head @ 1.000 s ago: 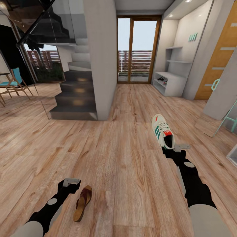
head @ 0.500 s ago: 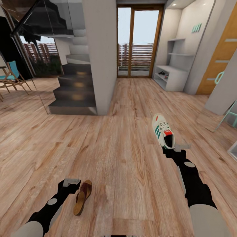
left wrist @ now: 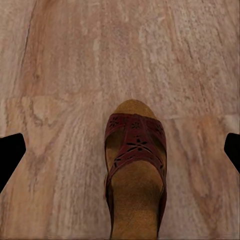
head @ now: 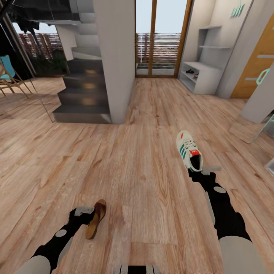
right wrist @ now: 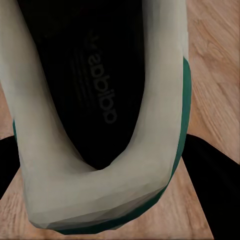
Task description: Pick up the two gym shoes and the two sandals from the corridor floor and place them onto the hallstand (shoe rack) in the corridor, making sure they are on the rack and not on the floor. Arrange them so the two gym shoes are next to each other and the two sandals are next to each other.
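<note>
The wood floor [head: 133, 171] fills most of the head view, running back to one glazed door [head: 161, 38]. One grey pillar [head: 114, 57] stands left of that door, with one dark staircase [head: 82, 95] on the pillar's far left side. One pale rack [head: 201, 78] sits in an alcove right of the door, and on its open shelf lie two small items, one dark [head: 190, 71] and one with a red patch [head: 195, 75], too small to name.

Two arms reach forward. The right gripper [head: 198, 170] is well in front of the rack with one sneaker [head: 189, 151] held at its heel; in the right wrist view the heel rim [right wrist: 100, 190] sits between the two dark fingers [right wrist: 210, 185], which press against it on both sides. The sneaker's toe points toward the glazed door.

The left gripper [head: 84, 215] is across the floor from the sneaker, on the pillar's side, with one sandal [head: 96, 224] at its tip. In the left wrist view the sandal [left wrist: 135, 175] lies between the two fingers [left wrist: 10, 157], which stand wide apart from its sides; whether the jaws grip it lower down I cannot tell
</note>
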Motion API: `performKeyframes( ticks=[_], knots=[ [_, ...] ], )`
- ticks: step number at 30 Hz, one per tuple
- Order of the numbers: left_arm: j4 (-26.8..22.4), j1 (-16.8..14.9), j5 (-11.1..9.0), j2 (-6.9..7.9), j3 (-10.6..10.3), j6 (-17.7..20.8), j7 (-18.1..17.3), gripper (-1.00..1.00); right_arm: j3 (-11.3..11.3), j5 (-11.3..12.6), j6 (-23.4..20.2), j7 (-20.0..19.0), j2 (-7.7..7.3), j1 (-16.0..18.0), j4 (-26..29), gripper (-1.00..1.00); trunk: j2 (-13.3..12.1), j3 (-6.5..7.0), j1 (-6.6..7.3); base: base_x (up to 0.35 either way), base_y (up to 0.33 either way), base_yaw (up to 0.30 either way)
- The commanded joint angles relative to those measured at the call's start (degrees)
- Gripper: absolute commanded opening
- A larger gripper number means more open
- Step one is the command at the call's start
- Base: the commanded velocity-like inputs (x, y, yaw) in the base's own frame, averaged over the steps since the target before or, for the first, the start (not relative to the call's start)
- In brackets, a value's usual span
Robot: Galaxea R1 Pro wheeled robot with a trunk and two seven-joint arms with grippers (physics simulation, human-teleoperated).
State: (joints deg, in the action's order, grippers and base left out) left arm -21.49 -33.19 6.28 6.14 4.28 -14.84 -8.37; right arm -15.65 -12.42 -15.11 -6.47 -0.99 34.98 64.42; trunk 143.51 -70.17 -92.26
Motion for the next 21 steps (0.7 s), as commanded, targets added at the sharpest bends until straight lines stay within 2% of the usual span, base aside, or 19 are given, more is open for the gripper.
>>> performKeyframes(
  ticks=[1,10,21],
  knots=[
    [0.03,-0.03,0.58,-0.02,0.47,-0.20,-0.97,1.00,-0.13,-0.59,-0.27,-0.51,0.03,0.02,0.13,-1.00,0.04,-0.37,-0.01,0.000,0.000,0.000],
    [0.04,-0.03,0.65,0.07,0.55,-0.19,-2.01,1.00,-0.16,-0.59,-0.27,-0.48,0.03,0.03,0.18,-1.00,0.16,-3.16,-0.24,0.000,0.000,0.000],
    [0.12,-0.03,0.49,-0.06,0.55,-0.26,-1.94,1.00,-0.17,-0.62,-0.27,-0.47,0.03,0.02,0.18,-1.00,0.30,-5.75,-0.52,0.000,0.000,0.000]
  ],
)
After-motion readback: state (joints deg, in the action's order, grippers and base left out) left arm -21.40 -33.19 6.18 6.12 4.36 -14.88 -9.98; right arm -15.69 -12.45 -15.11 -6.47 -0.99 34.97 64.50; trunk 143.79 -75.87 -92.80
